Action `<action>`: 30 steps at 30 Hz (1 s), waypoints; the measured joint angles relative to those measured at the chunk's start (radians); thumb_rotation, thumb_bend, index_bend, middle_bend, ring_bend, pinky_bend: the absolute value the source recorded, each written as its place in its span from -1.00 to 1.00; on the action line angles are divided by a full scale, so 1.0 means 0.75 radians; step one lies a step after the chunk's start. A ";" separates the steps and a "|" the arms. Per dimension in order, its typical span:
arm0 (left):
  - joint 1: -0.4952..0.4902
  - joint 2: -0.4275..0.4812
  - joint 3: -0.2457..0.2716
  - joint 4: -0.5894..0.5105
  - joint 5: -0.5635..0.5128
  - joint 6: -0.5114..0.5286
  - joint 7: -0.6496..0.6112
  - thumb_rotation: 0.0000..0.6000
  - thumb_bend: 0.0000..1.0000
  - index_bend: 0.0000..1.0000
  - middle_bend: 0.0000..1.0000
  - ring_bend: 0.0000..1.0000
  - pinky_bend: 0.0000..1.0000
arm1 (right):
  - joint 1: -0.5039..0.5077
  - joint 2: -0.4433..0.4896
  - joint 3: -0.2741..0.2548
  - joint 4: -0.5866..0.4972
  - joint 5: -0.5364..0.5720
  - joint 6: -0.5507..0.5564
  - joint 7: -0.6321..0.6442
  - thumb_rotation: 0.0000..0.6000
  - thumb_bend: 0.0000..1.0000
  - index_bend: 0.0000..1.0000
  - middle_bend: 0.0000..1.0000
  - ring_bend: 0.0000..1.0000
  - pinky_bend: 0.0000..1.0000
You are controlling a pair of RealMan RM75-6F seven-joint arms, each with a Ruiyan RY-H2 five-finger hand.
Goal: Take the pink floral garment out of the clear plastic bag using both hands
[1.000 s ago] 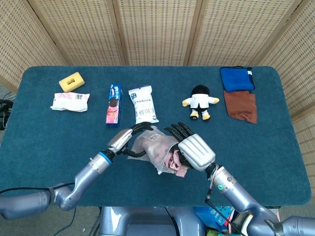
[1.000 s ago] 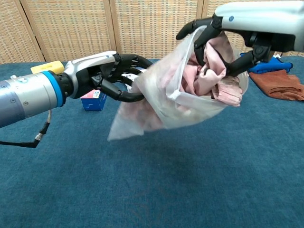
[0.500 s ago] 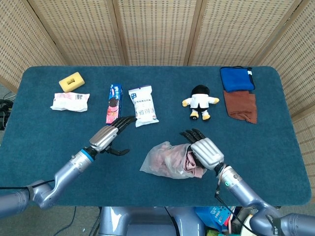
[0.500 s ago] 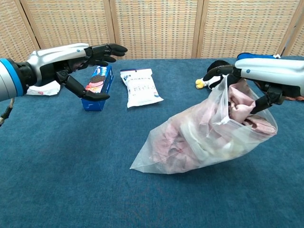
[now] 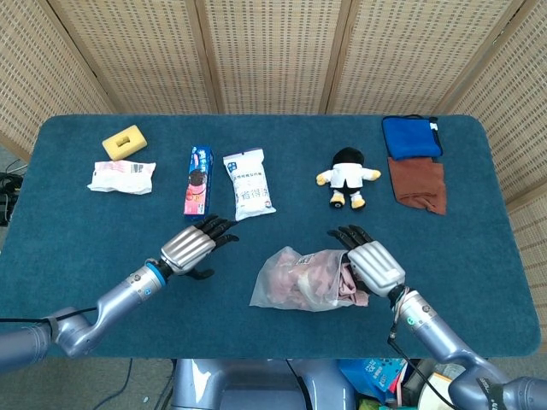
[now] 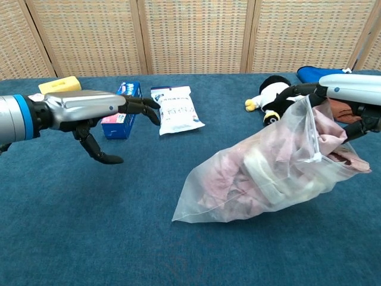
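The clear plastic bag (image 5: pixel 299 280) (image 6: pixel 262 179) lies on the blue table with its closed end to the left. The pink floral garment (image 5: pixel 318 278) (image 6: pixel 280 161) is bunched inside it and pokes out at the mouth on the right. My right hand (image 5: pixel 373 263) (image 6: pixel 348 98) holds the bag's mouth, lifting that end slightly. My left hand (image 5: pixel 190 245) (image 6: pixel 98 110) hovers well to the left of the bag, fingers spread and empty.
Along the far side lie a yellow sponge (image 5: pixel 124 142), a white-pink packet (image 5: pixel 121 177), a cookie box (image 5: pixel 197 181), a white snack pouch (image 5: pixel 249 181), a plush doll (image 5: pixel 346 177), a blue cloth (image 5: pixel 411 137) and a brown cloth (image 5: pixel 418 184).
My left hand let go of the bag and drew away to the left. The bag came down from the air onto the table, and my right hand carried its mouth rightward and lower.
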 measured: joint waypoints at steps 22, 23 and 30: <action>-0.064 -0.275 -0.025 0.227 0.050 0.043 0.049 1.00 -0.38 -0.44 -1.00 -1.00 -1.00 | -0.019 -0.015 -0.011 0.083 -0.049 -0.009 0.063 1.00 0.62 0.44 -0.77 -1.00 -1.00; -0.074 -0.285 -0.032 0.240 0.047 0.036 0.056 1.00 -0.38 -0.44 -1.00 -1.00 -1.00 | -0.019 -0.016 -0.012 0.085 -0.052 -0.009 0.062 1.00 0.62 0.44 -0.77 -1.00 -1.00; -0.167 -0.404 -0.101 0.363 -0.009 -0.043 0.163 1.00 -0.38 -0.44 -1.00 -1.00 -1.00 | -0.018 -0.021 -0.023 0.098 -0.091 -0.009 0.059 1.00 0.62 0.44 -0.77 -1.00 -1.00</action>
